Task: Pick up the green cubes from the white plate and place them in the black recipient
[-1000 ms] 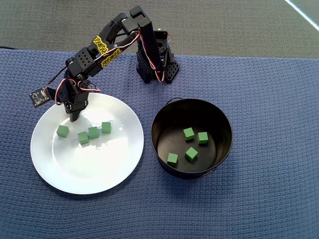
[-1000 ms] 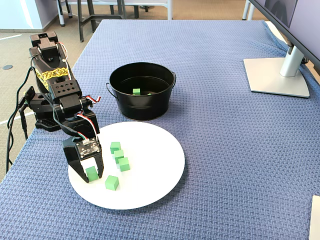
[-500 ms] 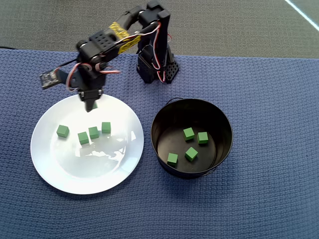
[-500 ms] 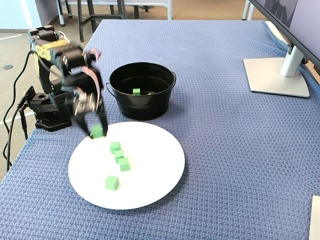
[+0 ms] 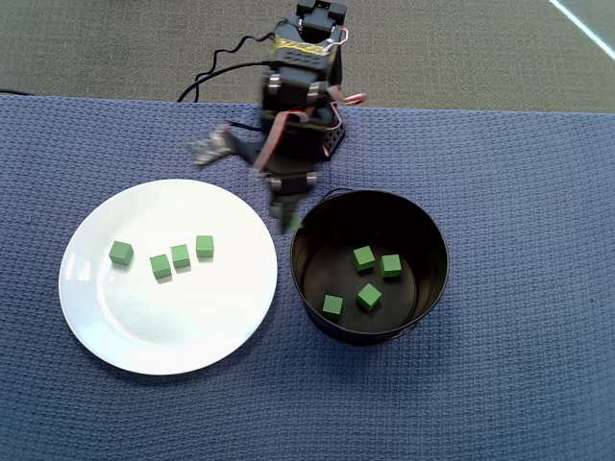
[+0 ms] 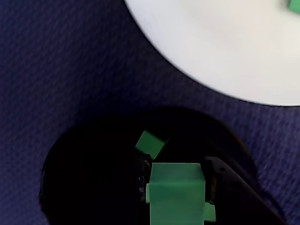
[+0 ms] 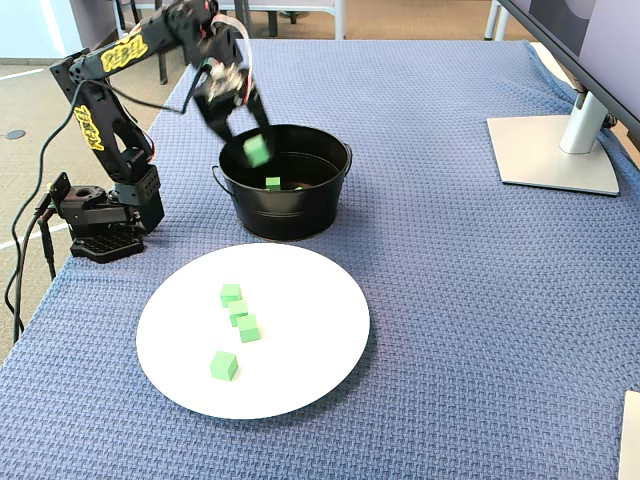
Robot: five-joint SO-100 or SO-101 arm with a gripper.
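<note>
Cube (image 7: 257,151) clamped between jaws above black recipient (image 7: 300,215).

A blue woven cloth (image 7: 470,300) covers the table in the fixed view, its textured weave evenly lit. At the right edge, a monitor stand (image 7: 555,150) with a flat grey base sits on the cloth, the screen's lower corner just above it. Beyond the far edge, chair or table legs (image 7: 338,18) stand on a brownish floor. In the overhead view, grey carpet (image 5: 461,48) lies past the cloth, crossed by a pale line at the corner.
</note>
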